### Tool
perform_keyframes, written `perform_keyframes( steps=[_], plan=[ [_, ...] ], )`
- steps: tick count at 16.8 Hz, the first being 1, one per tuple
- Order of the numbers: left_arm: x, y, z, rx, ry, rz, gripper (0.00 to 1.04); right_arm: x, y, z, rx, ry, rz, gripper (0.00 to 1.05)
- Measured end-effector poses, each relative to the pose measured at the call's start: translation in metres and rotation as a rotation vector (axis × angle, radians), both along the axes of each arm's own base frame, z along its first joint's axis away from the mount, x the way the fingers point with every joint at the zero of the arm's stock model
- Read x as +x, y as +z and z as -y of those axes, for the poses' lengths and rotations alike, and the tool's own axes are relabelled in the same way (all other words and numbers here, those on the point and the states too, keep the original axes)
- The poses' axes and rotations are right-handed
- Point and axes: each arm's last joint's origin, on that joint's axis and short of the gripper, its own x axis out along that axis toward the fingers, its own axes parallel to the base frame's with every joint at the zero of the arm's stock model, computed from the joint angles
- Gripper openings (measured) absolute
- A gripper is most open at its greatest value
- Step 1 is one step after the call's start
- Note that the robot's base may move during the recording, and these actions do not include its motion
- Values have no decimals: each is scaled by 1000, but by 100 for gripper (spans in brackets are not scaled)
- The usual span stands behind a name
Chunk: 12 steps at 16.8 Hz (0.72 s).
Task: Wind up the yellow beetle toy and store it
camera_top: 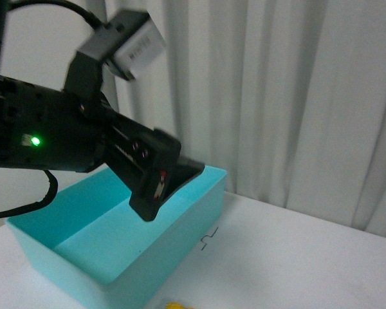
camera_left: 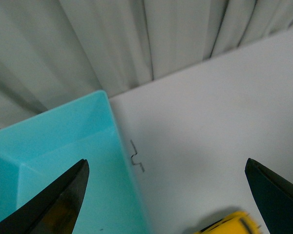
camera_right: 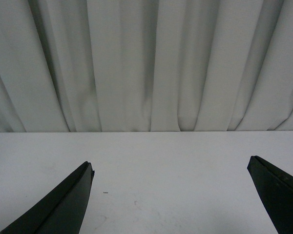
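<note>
Hovering wide open above the bin's [camera_top: 177,257] right wall, the left hand [camera_left: 165,165] is nearer the toy [camera_left: 230,223], which lies just outside the bin toward the surface's [camera_top: 296,257] front edge, long axis not discernible; right hand [camera_right: 170,165], also wide, faces only bare surface.

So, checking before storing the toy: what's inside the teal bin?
The bin shows only bare floor. The left arm covers part of its far side in the exterior view, but the left wrist view shows that part empty. The toy lies outside, on the table.
</note>
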Motion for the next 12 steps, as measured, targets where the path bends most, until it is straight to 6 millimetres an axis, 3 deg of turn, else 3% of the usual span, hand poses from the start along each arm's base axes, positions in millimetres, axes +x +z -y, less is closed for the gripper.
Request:
perform_keyframes(
  steps=[2,4,6,8,12],
  plan=[
    [34,-13,1,254,-171,-130,98,0,0,0,0,0,0,98],
    [53,-12,11,493,-408,-208,98,0,0,0,0,0,0,98],
    [56,-12,18,728,-573,-319,98,0,0,0,0,0,0,98],
    [54,-34,25,907,-712,-459,98,0,0,0,0,0,0,98],
    [60,-65,49,978,-849,-550,98,0,0,0,0,0,0,98]
  ],
)
